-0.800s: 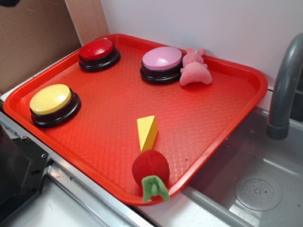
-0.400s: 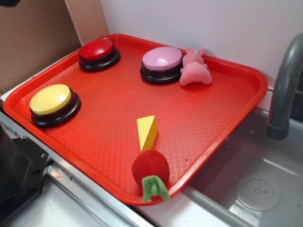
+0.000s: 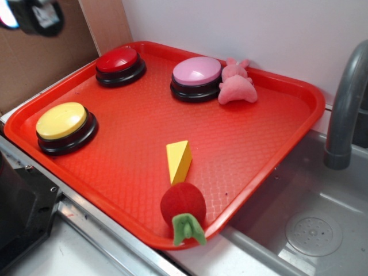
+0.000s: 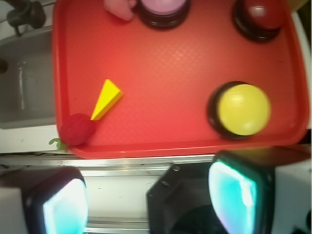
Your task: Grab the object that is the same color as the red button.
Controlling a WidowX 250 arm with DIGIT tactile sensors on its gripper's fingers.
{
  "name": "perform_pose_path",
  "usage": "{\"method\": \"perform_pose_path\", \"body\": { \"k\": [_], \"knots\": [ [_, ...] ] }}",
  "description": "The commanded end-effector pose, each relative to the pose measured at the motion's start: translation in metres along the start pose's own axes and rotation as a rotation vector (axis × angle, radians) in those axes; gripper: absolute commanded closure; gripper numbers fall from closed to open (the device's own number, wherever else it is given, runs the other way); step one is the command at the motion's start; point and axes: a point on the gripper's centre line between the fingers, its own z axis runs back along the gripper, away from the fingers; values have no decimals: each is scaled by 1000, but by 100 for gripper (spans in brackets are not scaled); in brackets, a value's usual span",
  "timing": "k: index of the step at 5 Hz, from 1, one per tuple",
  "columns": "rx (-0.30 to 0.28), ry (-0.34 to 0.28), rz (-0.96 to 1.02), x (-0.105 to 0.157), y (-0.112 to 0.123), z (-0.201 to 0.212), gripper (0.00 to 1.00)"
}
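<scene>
Since the last look, only my arm has changed: part of the gripper (image 3: 34, 16) has come into the top left corner of the exterior view, where just a dark sliver showed before; nothing on the red tray (image 3: 276, 155) has shifted. From the wrist view the two fingers (image 4: 240, 195) stand wide apart with nothing between them, hanging above the near edge of the tray, well apart from my target.

That target is the red plush ball (image 3: 183, 202), the match for the red button (image 3: 119, 62) at the far left. It sits at the near edge of the tray, its green leaf (image 3: 187, 228) draped over the rim, touching or just beside the tip of the yellow cheese wedge (image 3: 179, 160).

I judge it light, soft and fuzzy, so it should squash and grip well rather than slip. I would close on the round body across its middle, not on the floppy leaf, keeping clear of the wedge.
</scene>
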Motion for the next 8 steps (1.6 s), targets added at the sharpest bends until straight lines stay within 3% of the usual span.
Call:
{"method": "perform_pose_path", "body": {
  "k": [1, 2, 4, 5, 6, 7, 8],
  "knots": [
    [-1, 59, 230, -2, -50, -54, 0],
    [27, 65, 326, 0, -65, -77, 0],
    [226, -59, 503, 21, -82, -137, 0],
    [103, -90, 518, 23, -89, -163, 0],
    [89, -122, 542, 18, -86, -175, 0],
    [51, -125, 585, 16, -85, -182, 21],
    [51, -93, 565, 15, -89, -190, 100]
  ]
}}
